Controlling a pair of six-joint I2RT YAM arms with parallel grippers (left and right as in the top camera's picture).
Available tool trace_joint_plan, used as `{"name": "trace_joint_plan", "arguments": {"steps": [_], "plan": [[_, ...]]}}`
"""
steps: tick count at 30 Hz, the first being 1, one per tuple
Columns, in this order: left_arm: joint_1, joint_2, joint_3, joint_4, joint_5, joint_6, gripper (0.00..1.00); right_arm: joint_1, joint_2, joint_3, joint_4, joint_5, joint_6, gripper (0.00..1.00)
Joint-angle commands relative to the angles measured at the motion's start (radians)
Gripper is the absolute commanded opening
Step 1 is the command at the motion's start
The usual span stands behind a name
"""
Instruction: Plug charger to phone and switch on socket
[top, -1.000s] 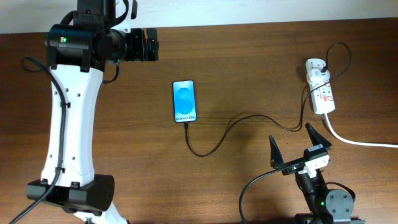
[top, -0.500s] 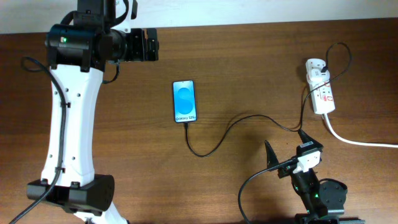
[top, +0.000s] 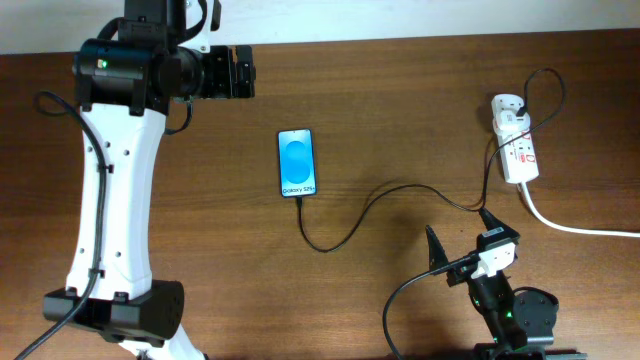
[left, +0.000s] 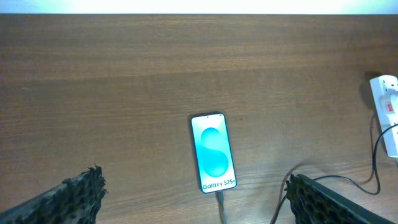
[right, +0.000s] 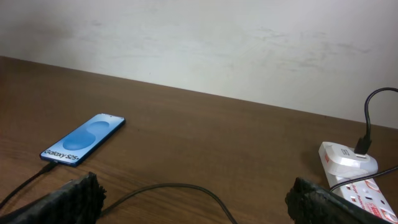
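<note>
With the charger seemingly in the phone, you are facing the socket switch next, right gripper and left gripper both gaping empty.

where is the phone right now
In the overhead view the phone lies screen-up near the middle of the table, the charger reaching its lower edge and trailing right toward the socket at the far right.
</note>
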Motion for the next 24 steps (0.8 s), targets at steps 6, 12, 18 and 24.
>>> {"name": "trace_joint_plan", "arguments": {"steps": [6,12,18,24], "plan": [[0.003,-0.057,0.004,0.002,0.0,0.002,0.99,0.006,-0.009,-0.005,-0.006,-0.013,0.007,0.98],[0.039,-0.425,-0.348,0.024,-0.175,0.013,0.99,0.006,-0.009,-0.005,-0.005,-0.013,0.007,0.98],[0.099,-0.932,-1.057,0.446,-0.174,0.014,0.99,0.006,-0.009,-0.005,-0.005,-0.013,0.007,0.98],[0.108,-1.43,-1.732,0.916,-0.137,0.013,0.99,0.006,-0.009,-0.005,-0.005,-0.013,0.007,0.98]]}}
